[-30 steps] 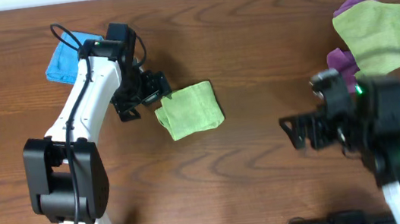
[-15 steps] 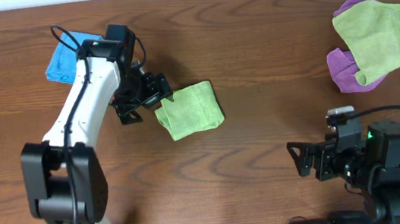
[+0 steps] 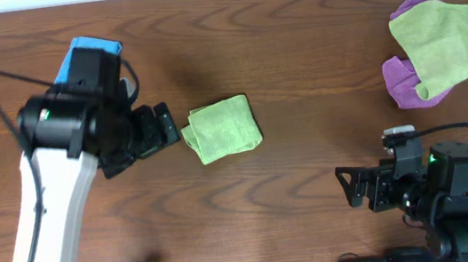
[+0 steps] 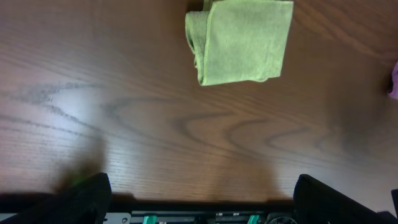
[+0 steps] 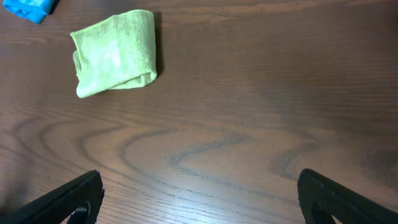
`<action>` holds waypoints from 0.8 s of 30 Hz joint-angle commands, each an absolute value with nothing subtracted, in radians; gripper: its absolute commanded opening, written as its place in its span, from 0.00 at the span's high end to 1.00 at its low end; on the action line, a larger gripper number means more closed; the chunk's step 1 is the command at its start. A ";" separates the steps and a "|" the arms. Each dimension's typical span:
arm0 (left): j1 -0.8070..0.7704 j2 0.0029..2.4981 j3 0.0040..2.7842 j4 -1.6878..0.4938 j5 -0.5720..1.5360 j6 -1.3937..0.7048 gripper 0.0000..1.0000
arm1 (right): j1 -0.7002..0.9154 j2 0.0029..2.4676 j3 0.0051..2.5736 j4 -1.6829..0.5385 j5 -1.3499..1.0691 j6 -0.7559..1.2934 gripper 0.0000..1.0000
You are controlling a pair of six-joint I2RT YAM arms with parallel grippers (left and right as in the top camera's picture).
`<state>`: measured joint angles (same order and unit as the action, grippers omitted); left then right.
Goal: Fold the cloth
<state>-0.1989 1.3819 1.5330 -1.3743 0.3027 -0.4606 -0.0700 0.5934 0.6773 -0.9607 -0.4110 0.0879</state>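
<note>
The lime-green cloth [image 3: 221, 128] lies folded into a small rectangle at the middle of the table. It also shows in the left wrist view [image 4: 242, 40] and the right wrist view [image 5: 115, 53]. My left gripper [image 3: 162, 126] is open and empty, raised just left of the cloth and apart from it; its fingers sit at the bottom corners of its wrist view [image 4: 202, 199]. My right gripper [image 3: 348, 187] is open and empty near the front right, far from the cloth; it also shows in its wrist view [image 5: 199, 196].
A duller olive-green cloth [image 3: 442, 38] lies over a purple cloth [image 3: 405, 79] at the back right. A blue cloth [image 3: 91, 48] lies at the back left, mostly hidden by my left arm; the right wrist view catches its edge [image 5: 28, 7].
My left gripper has pulled back left and up from the cloth's left edge. My right arm withdrew to the front right within the last second and is now still. The cloth has not moved.
</note>
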 commanded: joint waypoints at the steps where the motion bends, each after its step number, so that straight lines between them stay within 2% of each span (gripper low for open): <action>1: -0.195 1.305 1.458 -1.373 0.279 -0.515 0.05 | -0.078 0.589 0.672 -0.962 -0.419 0.101 0.01; 5: -0.195 1.214 1.322 -1.317 0.294 -0.580 0.05 | -0.078 0.589 0.672 -0.962 -0.419 0.100 0.01; 11: -0.195 1.111 1.081 -1.111 0.373 -0.730 0.05 | -0.078 0.589 0.672 -0.962 -0.419 0.101 0.01; 19: -0.197 1.099 0.768 -0.676 0.475 -0.884 0.05 | -0.078 0.589 0.672 -0.961 -0.419 0.101 0.01; 24: -0.197 1.104 0.606 -0.420 0.477 -0.987 0.00 | -0.078 0.589 0.672 -0.962 -0.419 0.101 0.01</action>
<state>-0.1982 1.1042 0.6617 -0.4831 0.4625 -0.8978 -0.0700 0.5934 0.6735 -0.9611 -0.4110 0.0956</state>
